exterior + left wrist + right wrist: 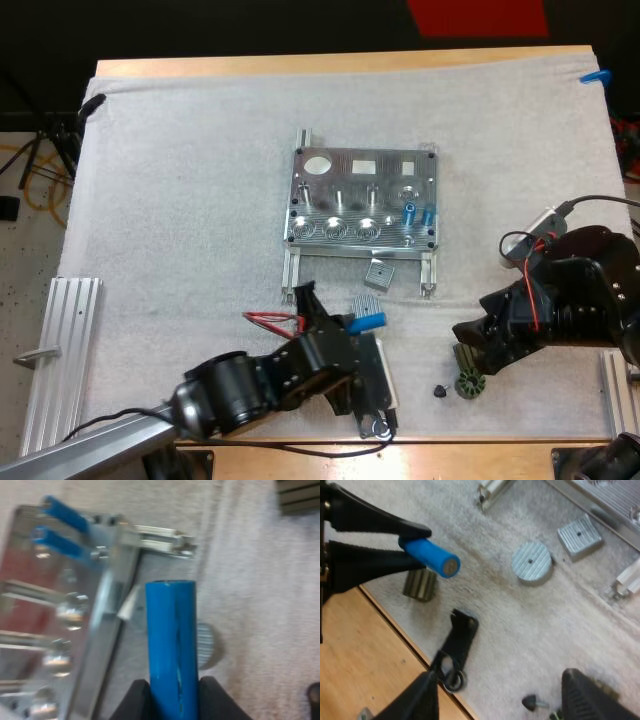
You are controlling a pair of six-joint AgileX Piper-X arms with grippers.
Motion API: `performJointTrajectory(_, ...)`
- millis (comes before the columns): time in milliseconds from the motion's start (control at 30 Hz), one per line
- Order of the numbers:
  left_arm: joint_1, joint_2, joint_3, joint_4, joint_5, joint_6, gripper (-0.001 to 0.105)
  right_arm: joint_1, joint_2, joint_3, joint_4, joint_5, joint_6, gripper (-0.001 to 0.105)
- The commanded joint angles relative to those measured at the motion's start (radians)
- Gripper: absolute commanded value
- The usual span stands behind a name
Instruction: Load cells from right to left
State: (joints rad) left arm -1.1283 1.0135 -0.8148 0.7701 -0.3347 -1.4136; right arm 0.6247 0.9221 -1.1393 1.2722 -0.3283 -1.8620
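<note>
High view: fixture [360, 195] sits mid-mat [180, 180], with two loaded cells [410, 212] standing side by side at its right end. My left gripper [352, 322] is on the near side of the fixture, clamped on a blue cylinder [367, 321]. The cylinder is just beside a round ribbed disc [362, 304], and a square grey block [380, 273] lies between the disc and the fixture's near edge. My right gripper [468, 335] is high over the mat off to the right, well apart from the fixture. A gear-like part [470, 384] and a small dark part [440, 390] lie near it. Left wrist view: both black fingers [135, 700] press on the blue cylinder [172, 650] from either side, gripping its lower end with most of its length sticking out past them. The cylinder hangs over the mat just beside the fixture's edge [107, 630], with the ribbed disc partly behind it. The two loaded cells [57, 542] show at the fixture's far corner. Right wrist view: my own fingers [420, 700] stand wide apart with only mat between them, so this claw is wide and holding nothing. Beyond them, the left gripper holds the blue cylinder [430, 557] above the mat's edge, near the gear-like part [420, 585]. The disc [531, 561] and the square block [579, 536] lie between it and the fixture
</note>
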Motion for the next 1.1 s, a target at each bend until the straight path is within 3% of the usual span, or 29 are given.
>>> performJointTrajectory(0,0.012,-0.029,-0.006,0.016,-0.04,-0.01,0.0,-0.005,-0.006,-0.002,-0.015,-0.025,0.002,0.054)
performJointTrajectory(167,0.087,-0.096,-0.006,0.017,-0.027,-0.019,0.0,-0.005,0.001,-0.002,-0.097,-0.092,0.05,0.054)
performJointTrajectory(300,0.138,-0.135,-0.006,0.009,0.088,0.017,0.0,-0.005,0.022,0.016,-0.213,-0.214,0.163,0.054)
performJointTrajectory(467,0.138,-0.147,-0.006,-0.015,0.117,0.054,0.0,-0.005,0.071,0.053,-0.31,-0.312,0.274,0.054)
performJointTrajectory(567,0.138,-0.147,-0.006,-0.032,0.191,0.074,0.0,-0.005,0.104,0.069,-0.336,-0.369,0.319,0.054)
performJointTrajectory(833,0.138,-0.147,-0.006,-0.077,0.298,0.134,0.0,-0.005,0.153,0.069,-0.353,-0.395,0.387,0.054)
performJointTrajectory(1067,0.138,-0.147,-0.006,-0.127,0.309,0.135,0.0,-0.003,0.17,0.069,-0.355,-0.409,0.429,0.054)
